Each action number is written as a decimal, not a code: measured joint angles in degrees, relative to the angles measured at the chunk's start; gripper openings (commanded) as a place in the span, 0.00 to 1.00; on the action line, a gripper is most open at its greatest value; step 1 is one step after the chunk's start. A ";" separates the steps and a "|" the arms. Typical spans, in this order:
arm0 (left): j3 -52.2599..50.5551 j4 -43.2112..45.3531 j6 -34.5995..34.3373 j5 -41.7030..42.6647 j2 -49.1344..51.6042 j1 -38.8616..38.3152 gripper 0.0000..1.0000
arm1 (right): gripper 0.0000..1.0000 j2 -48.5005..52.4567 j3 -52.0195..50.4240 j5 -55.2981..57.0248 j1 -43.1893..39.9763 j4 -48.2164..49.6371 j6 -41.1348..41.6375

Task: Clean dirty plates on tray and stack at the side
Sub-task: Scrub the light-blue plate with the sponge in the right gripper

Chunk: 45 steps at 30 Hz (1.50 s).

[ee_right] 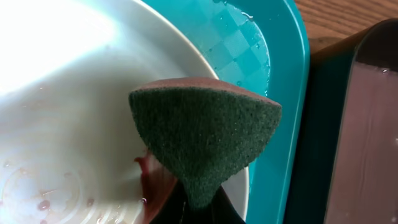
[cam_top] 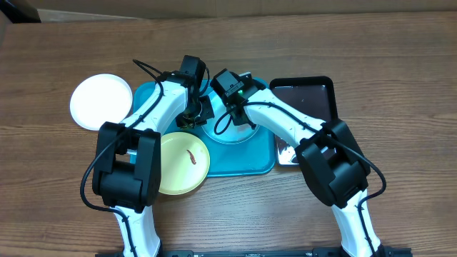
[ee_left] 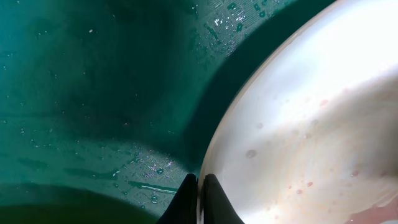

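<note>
The light cyan plate (cam_top: 234, 135) lies on the turquoise tray (cam_top: 257, 163). My left gripper (cam_top: 192, 114) is shut on its left rim, and the left wrist view shows the jaws (ee_left: 199, 194) pinching the pale plate's (ee_left: 311, 124) edge above the wet tray (ee_left: 93, 93). My right gripper (cam_top: 240, 116) is shut on a green sponge (ee_right: 205, 134) held over the plate (ee_right: 68, 124), which has a reddish smear (ee_right: 149, 177) and droplets. The yellow-green plate (cam_top: 178, 165) with a brown smear overlaps the tray's front left edge. The white plate (cam_top: 100, 101) lies on the table at the left.
A glossy black tray (cam_top: 307, 96) stands right of the turquoise tray, touching its edge, and also shows in the right wrist view (ee_right: 367, 124). The tray's right rim (ee_right: 292, 93) is wet. Wooden table surrounds everything.
</note>
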 measured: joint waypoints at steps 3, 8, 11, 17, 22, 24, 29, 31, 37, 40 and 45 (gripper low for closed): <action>0.00 -0.02 0.00 0.00 0.00 0.00 0.04 | 0.04 0.00 0.02 -2.69 -0.96 0.15 0.13; 0.00 0.00 -0.02 0.00 0.00 0.00 0.04 | 0.04 -0.04 -0.31 -9.73 -3.34 1.90 0.15; 0.00 0.00 0.00 0.00 0.00 0.00 0.04 | 0.04 -0.66 -2.14 -11.61 -3.82 4.26 0.15; 0.00 0.00 0.00 0.00 0.00 0.00 0.04 | 0.04 -2.71 -6.54 -14.40 -4.33 8.37 0.15; 0.00 -0.46 0.00 -0.52 0.00 0.09 0.04 | 0.04 -3.17 -7.02 -19.93 -5.33 8.57 0.15; 0.00 -0.68 0.00 -0.87 0.00 0.37 0.04 | 0.04 -3.28 -7.10 -22.51 -5.42 8.52 0.15; 0.00 -0.85 0.02 -1.38 0.00 0.76 0.04 | 0.04 -3.30 -7.17 -26.88 -4.68 8.50 0.17; 0.00 -0.85 0.02 -1.46 0.00 0.74 0.04 | 0.04 -3.30 -7.23 -28.13 -3.78 8.52 0.15; 0.00 -0.85 0.02 -1.51 0.00 0.72 0.04 | 0.04 -3.28 -7.56 -33.94 -0.61 9.60 0.15; 0.00 -0.85 0.02 -1.51 0.00 0.72 0.04 | 0.04 -3.10 -7.41 -38.56 -0.74 9.16 -0.33; 0.00 -0.92 0.02 -1.51 -0.11 0.72 0.04 | 0.04 -2.82 -6.64 -50.86 -4.52 7.30 -3.26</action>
